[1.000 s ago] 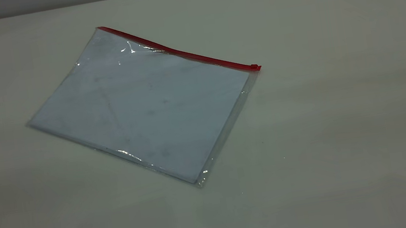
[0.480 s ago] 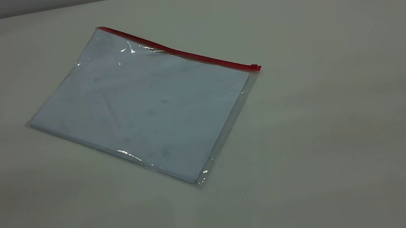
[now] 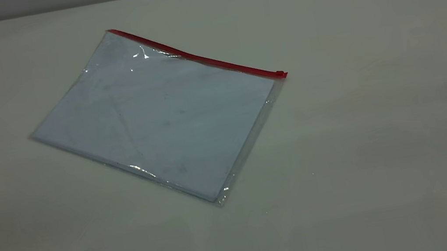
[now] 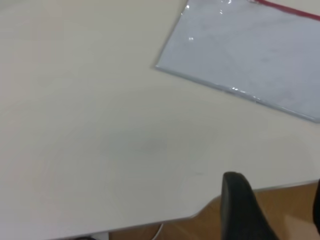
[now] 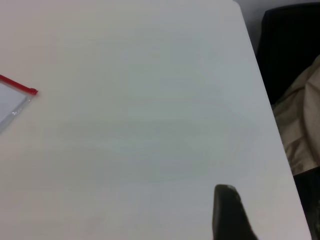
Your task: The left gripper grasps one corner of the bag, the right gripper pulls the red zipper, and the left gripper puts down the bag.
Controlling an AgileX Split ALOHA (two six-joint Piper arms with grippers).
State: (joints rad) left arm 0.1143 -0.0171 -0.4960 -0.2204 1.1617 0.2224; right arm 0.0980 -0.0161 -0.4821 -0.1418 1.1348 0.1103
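One worktop [image 3: 382, 119]: pale, matte, filling almost the whole exterior view; its edge and rounded corner show in both wrist views.
Bag [image 3: 160, 117]: flat clear pouch with a pale bluish-white sheet inside, lying on the worktop left of centre in the exterior view, turned at an angle, with glints on the plastic near the far edge and the near edge. Nothing touches it.
Red zipper [image 3: 200, 58]: thin red strip along the bag's far long edge, running from the far left corner to the right corner.
Slider tab [image 3: 281, 74]: small red piece at the right end of the zipper, right at the bag's corner; it also shows in the right wrist view [image 5: 33, 91].
Left gripper [image 4: 272, 210]: only one dark finger [image 4: 245, 210] is seen, above the worktop's edge, well apart from the bag's nearest corner; whether it is wide or narrow cannot be told.
Right gripper [image 5: 230, 212]: only a dark tip shows, above bare worktop, well apart from the slider tab; its opening cannot be told either.
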